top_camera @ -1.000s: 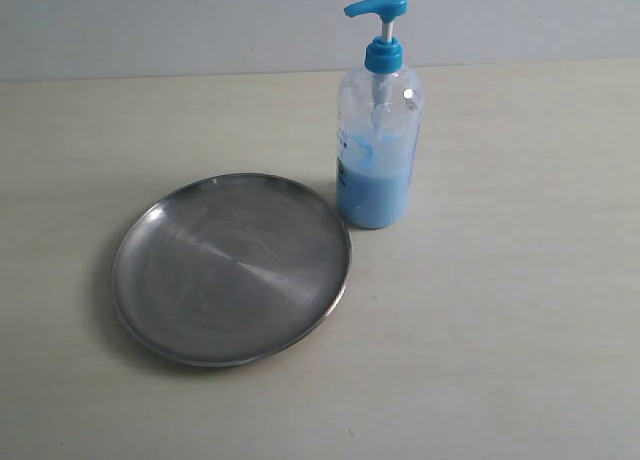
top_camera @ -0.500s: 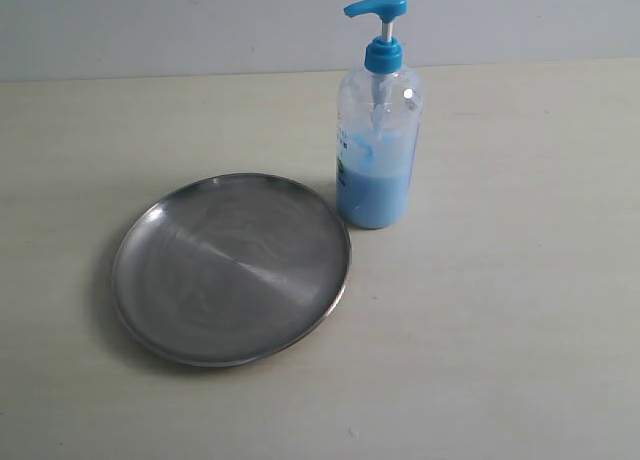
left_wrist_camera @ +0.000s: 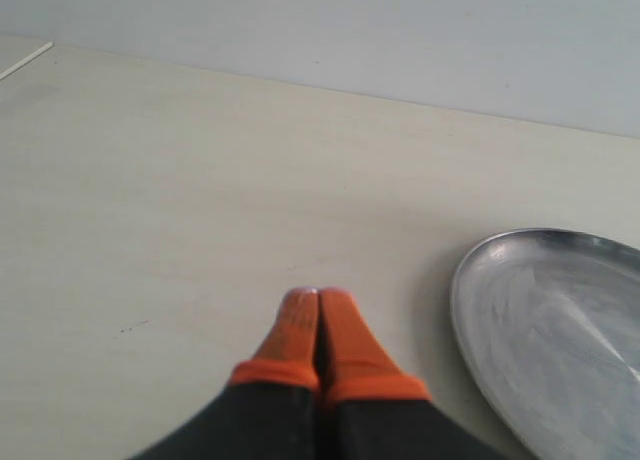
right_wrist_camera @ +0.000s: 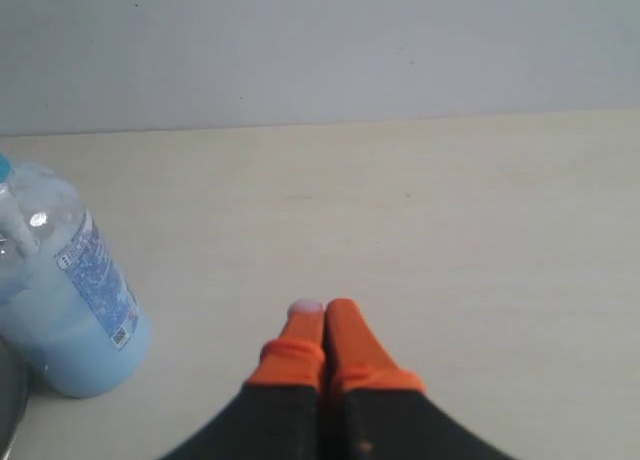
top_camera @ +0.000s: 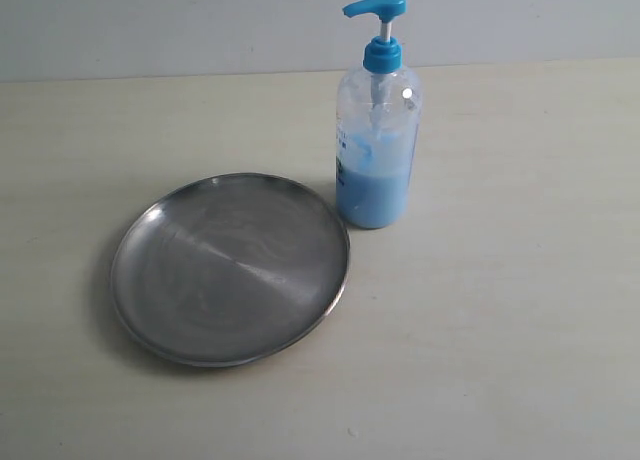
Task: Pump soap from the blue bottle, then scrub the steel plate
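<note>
A pale table fills the outside view, with a plain grey wall behind it. The blue bottle stands straight up in the upper middle of the frame, so its long side runs up and down. Its pump head is up, and the spout points to the left of the frame. The steel plate lies flat at the middle left, its upper right rim just beside the bottle's foot; I cannot tell if they touch. The soap fills only the bottom part of the bottle, and none shows on the plate. No arm shows here. In the left wrist view, the left gripper has its orange fingers pressed together, holding nothing, and the plate is near them, off to one side. In the right wrist view, the right gripper is pressed together and empty, with the bottle near it, off to one side. So the right arm looks nearer to the pump, and I think it must come over the top and press straight down.
</note>
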Robot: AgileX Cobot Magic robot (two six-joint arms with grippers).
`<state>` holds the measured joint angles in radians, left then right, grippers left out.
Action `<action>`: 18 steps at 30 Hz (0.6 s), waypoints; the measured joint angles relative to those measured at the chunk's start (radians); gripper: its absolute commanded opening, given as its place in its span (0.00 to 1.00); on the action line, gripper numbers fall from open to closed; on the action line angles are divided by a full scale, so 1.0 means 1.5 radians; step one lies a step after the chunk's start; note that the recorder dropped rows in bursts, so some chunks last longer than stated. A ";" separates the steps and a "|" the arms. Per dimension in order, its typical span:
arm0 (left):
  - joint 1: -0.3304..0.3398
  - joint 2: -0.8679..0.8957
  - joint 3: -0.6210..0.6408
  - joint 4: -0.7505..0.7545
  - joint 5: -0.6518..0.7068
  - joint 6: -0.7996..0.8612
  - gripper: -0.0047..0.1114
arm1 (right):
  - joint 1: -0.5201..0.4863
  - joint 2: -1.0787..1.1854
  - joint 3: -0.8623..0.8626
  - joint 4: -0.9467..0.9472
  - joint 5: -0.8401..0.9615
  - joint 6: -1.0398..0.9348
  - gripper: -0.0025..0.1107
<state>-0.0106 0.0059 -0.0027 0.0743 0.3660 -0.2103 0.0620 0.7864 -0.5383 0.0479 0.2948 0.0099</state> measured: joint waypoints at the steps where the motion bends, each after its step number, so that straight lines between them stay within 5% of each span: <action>1: 0.000 0.000 0.000 0.000 0.000 0.000 0.04 | 0.000 0.008 0.000 0.006 0.000 0.000 0.02; 7: 0.000 0.000 0.000 0.000 0.000 0.000 0.04 | 0.000 0.116 0.000 0.094 0.000 -0.041 0.02; 12: 0.000 0.000 0.000 0.000 0.000 0.000 0.04 | 0.000 0.173 -0.023 0.235 0.020 -0.206 0.02; 18: 0.000 0.000 0.000 0.000 0.000 0.000 0.04 | 0.109 0.183 -0.028 0.218 0.030 -0.263 0.02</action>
<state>-0.0106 0.0059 -0.0027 0.0743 0.3660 -0.2103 0.2253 1.0608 -0.5796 0.3743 0.3399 -0.3850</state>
